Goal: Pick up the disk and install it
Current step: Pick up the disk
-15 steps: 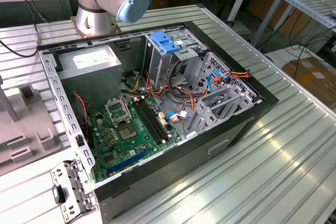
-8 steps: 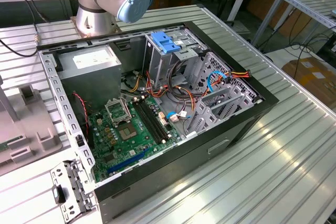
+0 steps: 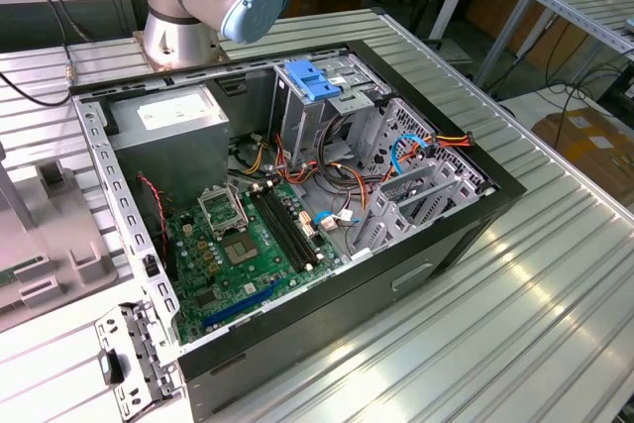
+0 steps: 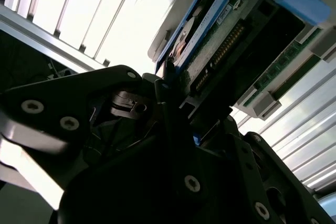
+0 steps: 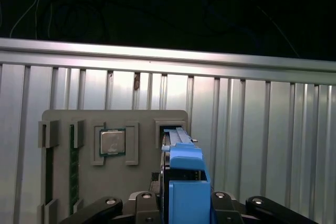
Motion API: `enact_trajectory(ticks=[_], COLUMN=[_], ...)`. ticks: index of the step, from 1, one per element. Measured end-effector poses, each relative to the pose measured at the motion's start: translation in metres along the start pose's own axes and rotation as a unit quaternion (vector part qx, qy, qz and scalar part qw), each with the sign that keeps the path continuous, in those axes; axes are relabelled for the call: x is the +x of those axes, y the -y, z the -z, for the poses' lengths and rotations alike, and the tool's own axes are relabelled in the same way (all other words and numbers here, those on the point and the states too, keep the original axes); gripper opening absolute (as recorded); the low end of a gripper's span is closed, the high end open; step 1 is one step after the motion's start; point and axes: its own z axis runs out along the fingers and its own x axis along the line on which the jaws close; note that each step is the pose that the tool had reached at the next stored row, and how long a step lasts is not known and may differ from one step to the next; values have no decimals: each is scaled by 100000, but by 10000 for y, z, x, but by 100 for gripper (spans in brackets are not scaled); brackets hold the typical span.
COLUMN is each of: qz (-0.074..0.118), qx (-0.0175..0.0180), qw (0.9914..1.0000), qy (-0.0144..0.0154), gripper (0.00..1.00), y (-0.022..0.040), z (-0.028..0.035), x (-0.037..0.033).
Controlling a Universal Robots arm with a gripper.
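One disk sits clamped between the claw's jaws, so we judge the claw closed on it. Its long axis runs straight out from the claw toward the slot in the grey holder on the ribbed table. Whether its far end is clear of that slot we cannot tell. In the exterior view the open computer case waits.

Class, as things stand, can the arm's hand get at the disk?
Probably yes: in the first wrist view the hand looks closed on the disk, at the grey tray, with nothing between them.
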Motion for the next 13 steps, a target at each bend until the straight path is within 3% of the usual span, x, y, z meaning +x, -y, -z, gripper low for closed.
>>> enact_trajectory(ticks=[13], qz=[-4], qx=[-4], qw=[100000], qy=[-1], gripper=[37], y=[-3], z=[74], x=[-3])
